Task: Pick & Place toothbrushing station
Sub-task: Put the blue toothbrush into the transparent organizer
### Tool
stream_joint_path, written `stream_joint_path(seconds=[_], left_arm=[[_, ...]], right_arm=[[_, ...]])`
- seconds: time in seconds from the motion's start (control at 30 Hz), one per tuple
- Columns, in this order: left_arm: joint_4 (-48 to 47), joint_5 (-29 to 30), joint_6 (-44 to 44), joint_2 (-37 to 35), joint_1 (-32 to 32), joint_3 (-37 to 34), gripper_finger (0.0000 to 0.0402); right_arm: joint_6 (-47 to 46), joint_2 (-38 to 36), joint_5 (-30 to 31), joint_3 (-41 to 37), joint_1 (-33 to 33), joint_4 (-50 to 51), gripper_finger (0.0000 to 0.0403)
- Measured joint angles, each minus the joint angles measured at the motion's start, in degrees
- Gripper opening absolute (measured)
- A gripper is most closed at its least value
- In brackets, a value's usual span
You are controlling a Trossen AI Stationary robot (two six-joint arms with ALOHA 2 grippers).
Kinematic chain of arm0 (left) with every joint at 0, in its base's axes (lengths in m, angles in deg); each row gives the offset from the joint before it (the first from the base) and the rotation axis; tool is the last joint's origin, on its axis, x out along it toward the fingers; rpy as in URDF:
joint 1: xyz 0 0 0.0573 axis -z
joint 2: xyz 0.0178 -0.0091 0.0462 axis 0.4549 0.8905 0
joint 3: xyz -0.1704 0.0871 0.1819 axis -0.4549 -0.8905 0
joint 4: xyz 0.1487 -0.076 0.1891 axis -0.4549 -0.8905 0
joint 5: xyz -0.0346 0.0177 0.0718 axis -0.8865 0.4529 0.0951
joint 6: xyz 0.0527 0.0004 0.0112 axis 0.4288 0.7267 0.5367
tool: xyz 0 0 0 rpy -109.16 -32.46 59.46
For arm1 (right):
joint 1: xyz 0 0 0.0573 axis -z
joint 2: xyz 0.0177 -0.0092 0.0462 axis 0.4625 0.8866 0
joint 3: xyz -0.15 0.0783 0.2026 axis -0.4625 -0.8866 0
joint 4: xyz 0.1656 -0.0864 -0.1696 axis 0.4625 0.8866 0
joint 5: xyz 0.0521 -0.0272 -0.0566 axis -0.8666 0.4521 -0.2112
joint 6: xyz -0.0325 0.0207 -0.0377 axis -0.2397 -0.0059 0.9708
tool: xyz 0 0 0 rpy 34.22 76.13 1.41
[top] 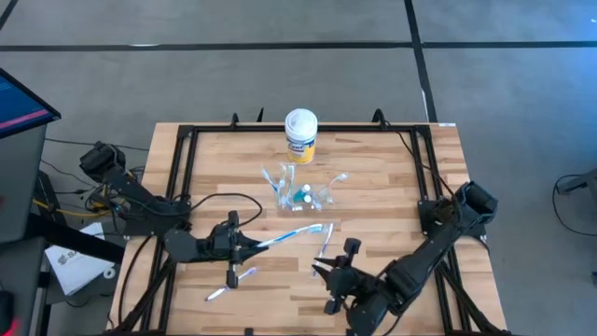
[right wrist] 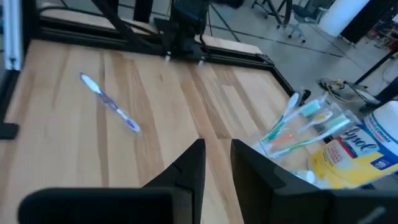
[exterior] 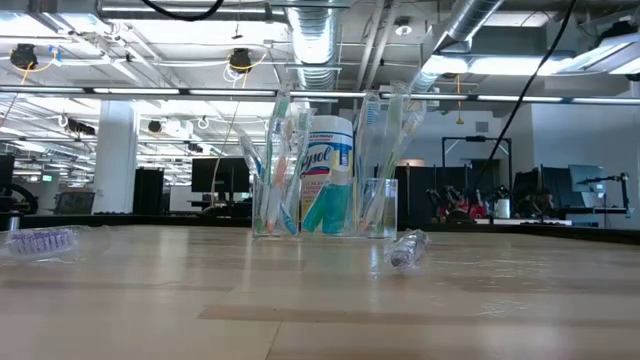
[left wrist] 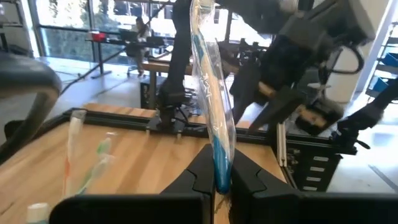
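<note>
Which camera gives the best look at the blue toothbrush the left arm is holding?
The left wrist view: the blue toothbrush fills it, pinched in the left gripper. The high view shows it small; the low and right wrist views miss it.

High view: the whole counter (top: 373, 177) is seen from directly overhead, at a distance, with floor shown along the upper frame. Low view: the scene is viewed level from counter height, facing the room behind; the clear cup (exterior: 325, 208) is centred at middle distance. Left wrist view: the scene is looked at past the left fingers (left wrist: 202, 177) at lower centre, close over the counter, toward the frame's far rail and the room. Right wrist view: the counter is viewed obliquely from close above, past the right fingers (right wrist: 193, 163). The yellow canister (top: 300, 136) is shared by the high, low and right wrist views.
</note>
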Motion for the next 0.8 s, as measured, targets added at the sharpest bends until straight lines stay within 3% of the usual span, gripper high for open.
stream_joint_path(seconds=[0.1,0.5,0.8], left_arm=[[0.6,1.4,1.2,-0.1,1.0,0.0,0.0004],[2.0,4.9,3.2,-0.1,4.2,0.0,0.0004],[3.0,5.3,4.3,-0.1,5.7,0.0,0.0005]], right_arm=[[1.7,0.0,-0.9,-3.2,1.6,-6.1,0.0067],[13.6,-0.2,-19.5,-19.6,8.5,-42.8,0.0067],[21.8,-7.7,-32.9,-34.5,14.0,-74.2,0.0067]])
